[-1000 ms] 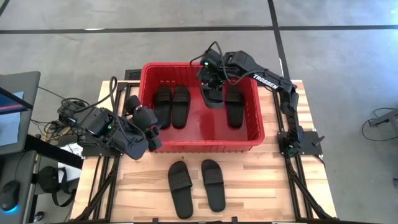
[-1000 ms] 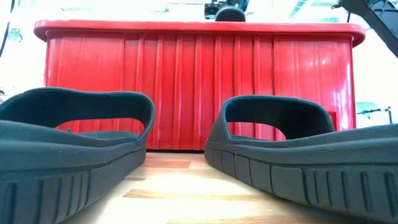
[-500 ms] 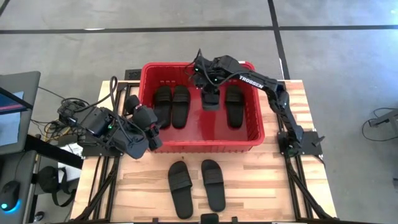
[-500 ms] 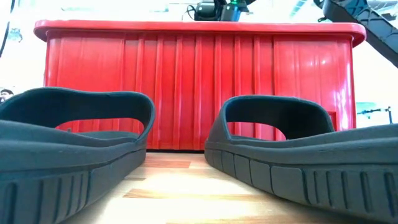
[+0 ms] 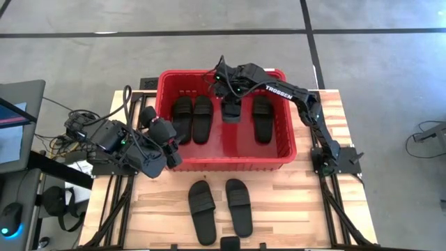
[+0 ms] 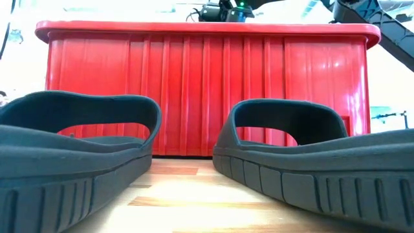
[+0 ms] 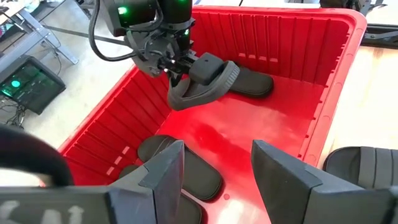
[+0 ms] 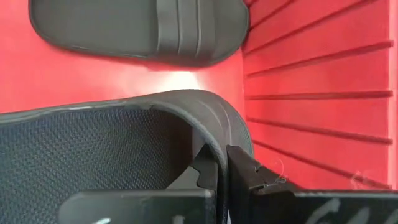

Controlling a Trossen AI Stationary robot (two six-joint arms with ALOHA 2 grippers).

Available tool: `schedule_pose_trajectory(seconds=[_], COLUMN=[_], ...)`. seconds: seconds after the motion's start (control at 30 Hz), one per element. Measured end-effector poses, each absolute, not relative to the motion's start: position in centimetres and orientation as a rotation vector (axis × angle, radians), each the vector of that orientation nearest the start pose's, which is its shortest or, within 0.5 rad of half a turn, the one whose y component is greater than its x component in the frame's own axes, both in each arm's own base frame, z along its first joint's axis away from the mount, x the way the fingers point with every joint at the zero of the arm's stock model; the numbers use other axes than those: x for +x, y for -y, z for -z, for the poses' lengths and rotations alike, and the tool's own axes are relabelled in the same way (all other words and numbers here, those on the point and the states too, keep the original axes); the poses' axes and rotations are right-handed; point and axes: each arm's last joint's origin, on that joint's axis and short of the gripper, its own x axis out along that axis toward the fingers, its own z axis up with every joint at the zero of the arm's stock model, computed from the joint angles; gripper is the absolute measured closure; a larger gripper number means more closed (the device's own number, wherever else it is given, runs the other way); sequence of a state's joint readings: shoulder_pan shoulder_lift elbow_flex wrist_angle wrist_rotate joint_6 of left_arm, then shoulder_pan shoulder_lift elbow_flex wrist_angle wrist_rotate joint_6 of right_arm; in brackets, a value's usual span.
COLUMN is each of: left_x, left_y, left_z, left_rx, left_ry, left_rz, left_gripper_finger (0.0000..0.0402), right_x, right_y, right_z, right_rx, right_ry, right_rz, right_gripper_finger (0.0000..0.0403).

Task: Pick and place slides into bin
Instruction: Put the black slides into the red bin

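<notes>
The red bin (image 5: 287, 150) stands at the table's far middle. Three black slides lie flat on its floor: two side by side at the left (image 5: 191, 118) and one at the right (image 5: 262, 118). My right gripper (image 5: 230, 94) is inside the bin near its far wall, shut on a fourth slide (image 5: 231, 110), which also shows in the left wrist view (image 7: 205, 81). Two more slides (image 5: 202, 209) (image 5: 238, 206) lie sole-down on the table in front of the bin. My left gripper (image 7: 214, 155) is open and empty at the bin's near-left corner (image 5: 171, 143). My right gripper pinches the slide's rim at one end (image 8: 208, 140) between its two fingers, one finger (image 8: 245, 177) on the outside and the other on the footbed side. The fingers come from above, pointing down. The slide hangs tilted below them (image 7: 186, 96), over the bin floor between the lying slides.
The bin's front wall (image 6: 207, 90) rises behind the two table slides (image 6: 71, 155) (image 6: 310, 162). Bare wooden table lies to the bin's right (image 5: 313, 125) and along the near edge. Cables and a monitor stand beyond the table's left edge (image 5: 21, 118).
My right gripper has gone a little toward the table's left inside the bin, its arm stretching out lower, and it has carried the slide with it. The slide stays in the hold.
</notes>
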State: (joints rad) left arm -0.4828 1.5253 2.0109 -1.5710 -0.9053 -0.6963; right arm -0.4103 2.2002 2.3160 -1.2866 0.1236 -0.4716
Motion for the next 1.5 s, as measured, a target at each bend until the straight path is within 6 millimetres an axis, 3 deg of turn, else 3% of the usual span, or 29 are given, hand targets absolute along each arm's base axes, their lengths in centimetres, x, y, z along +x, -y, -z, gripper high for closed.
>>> schedule_pose_trajectory(seconds=[0.6,0.9,1.17,1.5], left_x=[22.0,22.0,22.0,22.0], left_y=[8.9,8.9,8.8,8.6], left_z=[-45.9,-46.0,-46.1,-46.1], left_rx=[0.08,0.09,0.105,0.103], left_ry=[-0.636,-0.624,-0.604,-0.584], left_rz=[-0.641,-0.655,-0.678,-0.706], left_gripper_finger=[0.0225,0.0225,0.0225,0.0225], right_x=[41.1,39.0,37.3,36.0], right_y=[18.9,18.3,17.6,18.6], right_z=[-26.1,-25.1,-22.7,-20.4], right_rx=[-0.225,-0.279,-0.311,-0.312], right_ry=[-1.281,-1.228,-1.22,-1.281], right_rz=[0.158,0.213,0.228,0.226], right_gripper_finger=[0.0402,0.0403,0.0403,0.0403])
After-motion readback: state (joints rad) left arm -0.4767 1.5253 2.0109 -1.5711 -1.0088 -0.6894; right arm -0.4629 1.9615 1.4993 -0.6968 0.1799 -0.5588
